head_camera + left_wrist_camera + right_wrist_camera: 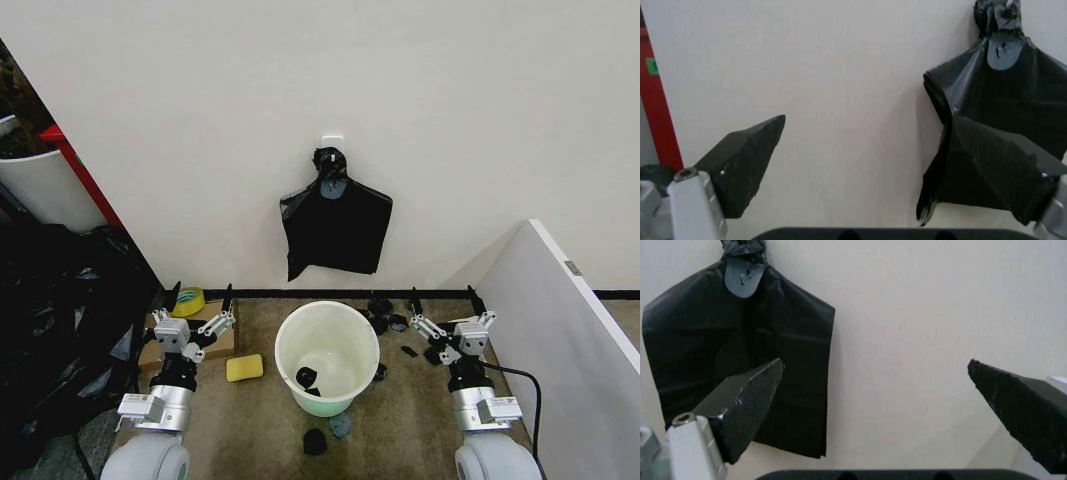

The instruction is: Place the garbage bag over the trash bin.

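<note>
Our two grippers wait raised with fingers spread wide, holding nothing.

Our left gripper (202,297) and right gripper (444,297) have pointy black fingers (747,170) on silver metal, one at each side of the trash bin (327,358), a round, smooth white bucket on the floor. The garbage bag (335,228), thin, shiny, wrinkly black plastic, hangs flat on the wall (200,120) behind the bin, up between and well beyond both grippers.

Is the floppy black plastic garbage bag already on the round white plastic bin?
No, the garbage bag hangs on the wall above the bin.
</note>
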`<state>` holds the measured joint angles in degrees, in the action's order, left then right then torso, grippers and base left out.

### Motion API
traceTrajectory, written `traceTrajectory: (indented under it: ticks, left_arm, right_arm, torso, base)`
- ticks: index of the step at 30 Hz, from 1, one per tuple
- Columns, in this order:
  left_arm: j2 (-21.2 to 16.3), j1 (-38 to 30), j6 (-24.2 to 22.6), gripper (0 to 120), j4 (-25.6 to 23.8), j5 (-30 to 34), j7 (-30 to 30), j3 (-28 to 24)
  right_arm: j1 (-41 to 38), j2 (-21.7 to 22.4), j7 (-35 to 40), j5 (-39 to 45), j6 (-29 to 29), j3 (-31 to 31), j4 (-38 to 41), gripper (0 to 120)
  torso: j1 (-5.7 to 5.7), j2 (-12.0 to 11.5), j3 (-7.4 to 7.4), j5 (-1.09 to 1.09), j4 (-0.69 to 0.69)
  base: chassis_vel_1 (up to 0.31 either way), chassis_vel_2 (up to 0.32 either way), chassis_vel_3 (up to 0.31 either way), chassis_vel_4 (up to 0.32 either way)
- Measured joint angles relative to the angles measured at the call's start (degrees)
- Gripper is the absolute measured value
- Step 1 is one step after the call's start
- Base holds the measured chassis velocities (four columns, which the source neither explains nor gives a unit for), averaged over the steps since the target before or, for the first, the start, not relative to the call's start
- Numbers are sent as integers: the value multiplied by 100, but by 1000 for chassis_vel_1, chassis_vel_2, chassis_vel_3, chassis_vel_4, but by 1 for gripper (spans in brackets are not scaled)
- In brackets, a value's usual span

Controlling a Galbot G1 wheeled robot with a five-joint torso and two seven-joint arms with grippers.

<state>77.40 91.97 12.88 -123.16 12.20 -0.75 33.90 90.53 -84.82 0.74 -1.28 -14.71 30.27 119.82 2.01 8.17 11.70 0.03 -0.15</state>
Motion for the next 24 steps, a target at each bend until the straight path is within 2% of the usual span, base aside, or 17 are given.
traceTrajectory:
  ticks: [16, 24]
  left_arm:
    - [133, 152, 389, 100, -20, 290, 20, 73]
    - [213, 195, 428, 100, -80, 218, 7, 134]
  right_arm:
    - [-144, 66, -77, -637, -450, 155, -50, 100]
    - [-177, 202, 2, -488, -482, 162, -193, 100]
  torso:
    - [0, 0, 0, 1, 0]
    - [0, 0, 0, 1, 0]
  base:
    - [0, 0, 0, 0]
    - [0, 0, 0, 0]
